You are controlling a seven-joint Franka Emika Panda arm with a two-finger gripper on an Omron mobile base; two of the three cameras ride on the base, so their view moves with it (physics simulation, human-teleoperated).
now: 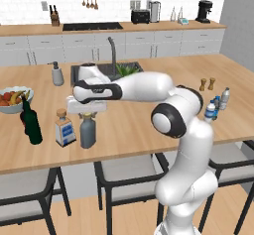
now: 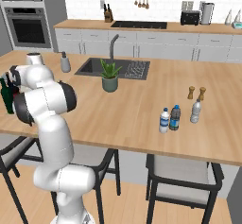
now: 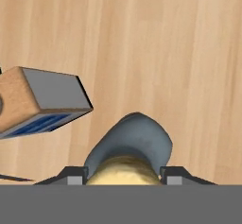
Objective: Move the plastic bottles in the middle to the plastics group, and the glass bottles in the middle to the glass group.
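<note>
Claw (image 3: 124,176) is seen clamped on the tan cap of the grey-blue bottle (image 1: 88,131), one dark fingertip (image 3: 74,176) on each side of the cap in the hand view; bottle is upright on the wooden counter (image 1: 144,125), directly under the claw. Just beside the claw, toward the arm's left, the square clear bottle (image 1: 64,128) with blue-white label and tan stopper is stood upright, near the grey-blue one but apart from it. Further left of that, the dark green wine bottle (image 1: 31,122) is placed near the counter's front edge, with a fruit bowl (image 1: 14,99) just behind it. Beyond the claw, a grey soap dispenser (image 1: 57,74) is set next to the sink (image 1: 101,70). Well apart on the opposite side, past the arm's elbow, the small white plastic bottle (image 2: 164,121) is parked touching or just beside the blue bottle (image 2: 175,117), with the pale clear bottle (image 2: 195,111) close by and two brown shakers (image 2: 196,93) behind them.
</note>
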